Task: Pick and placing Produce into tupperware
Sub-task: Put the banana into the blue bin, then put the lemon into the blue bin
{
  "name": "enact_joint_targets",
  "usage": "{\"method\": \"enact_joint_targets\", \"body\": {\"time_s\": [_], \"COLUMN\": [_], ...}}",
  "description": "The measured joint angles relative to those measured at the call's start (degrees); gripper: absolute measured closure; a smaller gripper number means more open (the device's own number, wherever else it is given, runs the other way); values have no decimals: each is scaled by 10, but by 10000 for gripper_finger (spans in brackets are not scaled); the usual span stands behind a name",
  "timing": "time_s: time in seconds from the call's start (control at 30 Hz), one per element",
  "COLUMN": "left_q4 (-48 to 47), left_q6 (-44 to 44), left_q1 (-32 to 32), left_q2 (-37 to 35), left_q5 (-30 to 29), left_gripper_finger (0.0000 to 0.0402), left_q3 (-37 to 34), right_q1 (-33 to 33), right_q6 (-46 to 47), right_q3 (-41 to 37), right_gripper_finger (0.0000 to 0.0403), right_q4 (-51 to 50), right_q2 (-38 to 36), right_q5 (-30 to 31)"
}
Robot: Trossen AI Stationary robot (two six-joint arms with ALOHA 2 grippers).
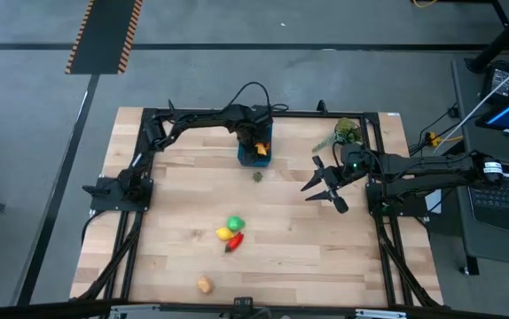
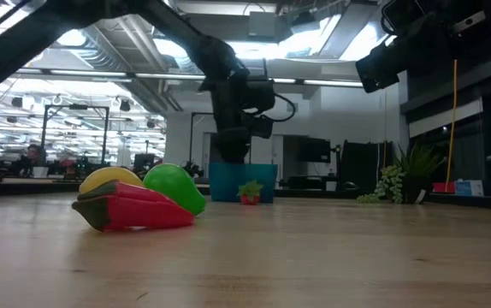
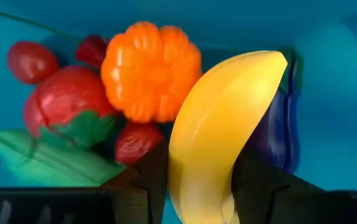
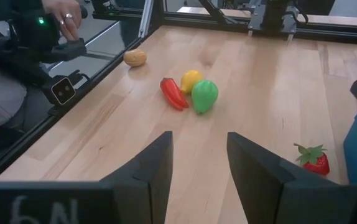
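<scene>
Now | table: 5 loose toys [image 1: 230, 233] | tupperware [image 1: 255, 158]: 1

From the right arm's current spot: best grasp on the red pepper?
Probably across the middle of its long body, coming straight down. The red pepper lies flat on the table, slim and elongated, but the yellow fruit and green fruit crowd one side. Turn the open right gripper so one finger drops on the free side.

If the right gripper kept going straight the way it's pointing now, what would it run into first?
Probably the green toy fruit, which sits closest to the line between the open fingers of the right gripper, beside the red pepper and the yellow piece. Bare table lies before them; depth is uncertain.
</scene>
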Motion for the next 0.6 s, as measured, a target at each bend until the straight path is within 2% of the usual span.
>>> {"method": "enact_joint_targets", "body": {"time_s": [0.13,0.4,0.53,0.6], "left_q4": [-29,-42,-43,-59], "left_q6": [-3,-21,-17,-19], "left_q1": [-3,-19,-29,-33], "left_q2": [3,3,3,1], "left_q5": [-21,-24,-28,-51], "left_gripper_finger": [270,178,163,162], "left_q3": [25,35,35,35], "right_q1": [0,0,0,0], "right_q6": [0,0,0,0], "right_q3": [0,0,0,0], "right_gripper_finger": [250,250,250,250], "right_q4": [0,-4,-4,-4], "right_q2": [0,0,0,0], "right_q5": [0,0,0,0]}}
